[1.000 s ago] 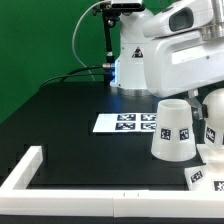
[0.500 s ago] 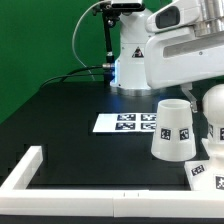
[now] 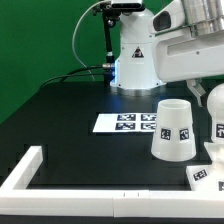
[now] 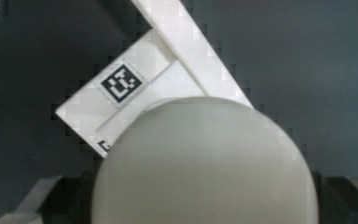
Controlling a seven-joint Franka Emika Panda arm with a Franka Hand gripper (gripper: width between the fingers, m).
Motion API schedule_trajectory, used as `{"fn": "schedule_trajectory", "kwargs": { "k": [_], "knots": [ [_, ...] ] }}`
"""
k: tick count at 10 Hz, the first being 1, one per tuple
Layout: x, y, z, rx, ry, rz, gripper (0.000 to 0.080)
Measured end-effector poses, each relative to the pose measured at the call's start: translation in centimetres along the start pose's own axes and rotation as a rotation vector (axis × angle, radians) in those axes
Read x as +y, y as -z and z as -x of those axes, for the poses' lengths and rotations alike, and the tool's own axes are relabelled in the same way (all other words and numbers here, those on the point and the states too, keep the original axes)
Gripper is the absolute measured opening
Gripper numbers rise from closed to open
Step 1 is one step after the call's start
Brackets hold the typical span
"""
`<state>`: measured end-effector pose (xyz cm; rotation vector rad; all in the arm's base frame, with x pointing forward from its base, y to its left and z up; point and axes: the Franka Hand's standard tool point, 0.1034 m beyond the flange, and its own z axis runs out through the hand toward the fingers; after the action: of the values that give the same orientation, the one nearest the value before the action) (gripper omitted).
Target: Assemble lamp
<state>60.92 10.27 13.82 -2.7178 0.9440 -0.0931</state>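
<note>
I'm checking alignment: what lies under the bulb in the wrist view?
The base, one tagged corner and a white edge showing on the dark table. The bulb covers the rest, so any socket is hidden.

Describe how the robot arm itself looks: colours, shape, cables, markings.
The arm is glossy white with rounded housings. A pale cable loops down from its black top. A small dark triangular mark sits on the column, and a blue glow shows near its foot.

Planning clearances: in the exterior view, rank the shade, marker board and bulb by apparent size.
1. shade, clearly largest.
2. marker board and bulb: unsure, since the frame edge crops the bulb and the shade hides part of the board.
</note>
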Motion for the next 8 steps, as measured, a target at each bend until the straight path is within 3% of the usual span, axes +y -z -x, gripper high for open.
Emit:
{"fn": "schedule_trajectory", "kwargs": {
  "k": [6,8],
  "knots": [
    [-0.46,-0.62,-0.22,-0.114,-0.650,-0.074,0.0571],
    [-0.65,-0.61,-0.11,-0.128,-0.701,-0.085,0.0571]
  ]
}}
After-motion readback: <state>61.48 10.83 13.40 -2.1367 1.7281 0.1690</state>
